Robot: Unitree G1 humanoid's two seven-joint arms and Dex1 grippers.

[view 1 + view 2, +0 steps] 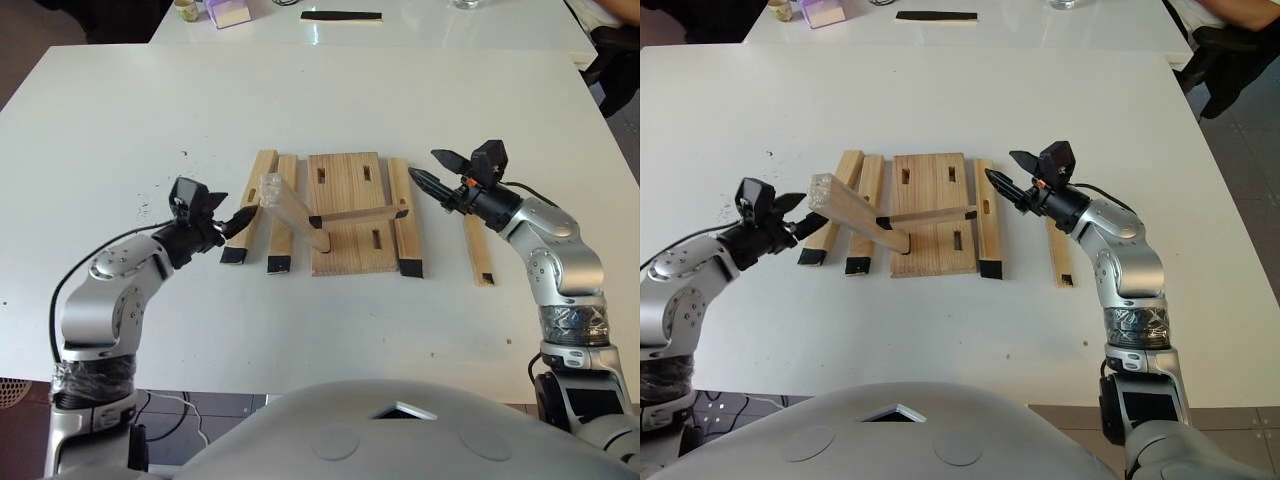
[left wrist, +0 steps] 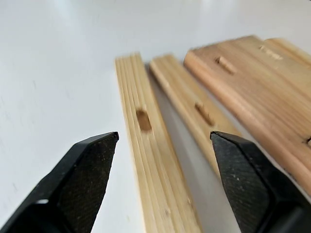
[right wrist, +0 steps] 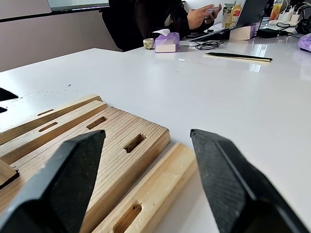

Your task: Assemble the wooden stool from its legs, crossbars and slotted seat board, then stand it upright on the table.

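Note:
The slotted seat board (image 1: pixel 345 235) lies flat mid-table. Two legs (image 1: pixel 250 205) (image 1: pixel 283 215) with black feet lie side by side at its left, and another leg (image 1: pixel 404 220) runs along its right edge. A further leg (image 1: pixel 293 212) slants up over the board's left edge, with a thin crossbar (image 1: pixel 360 213) reaching from it to the right-hand leg. My left gripper (image 1: pixel 243 212) is open just left of the leftmost leg (image 2: pixel 146 145), its fingers straddling it without touching. My right gripper (image 1: pixel 423 164) hangs open over the right-hand leg (image 3: pixel 150 189), holding nothing.
A loose short wooden piece (image 1: pixel 478 250) lies right of the stool parts, under my right forearm. On a second table behind are a purple box (image 1: pixel 232 12) and a black strip (image 1: pixel 340 15). Bare white tabletop (image 1: pixel 130 110) spreads on all sides.

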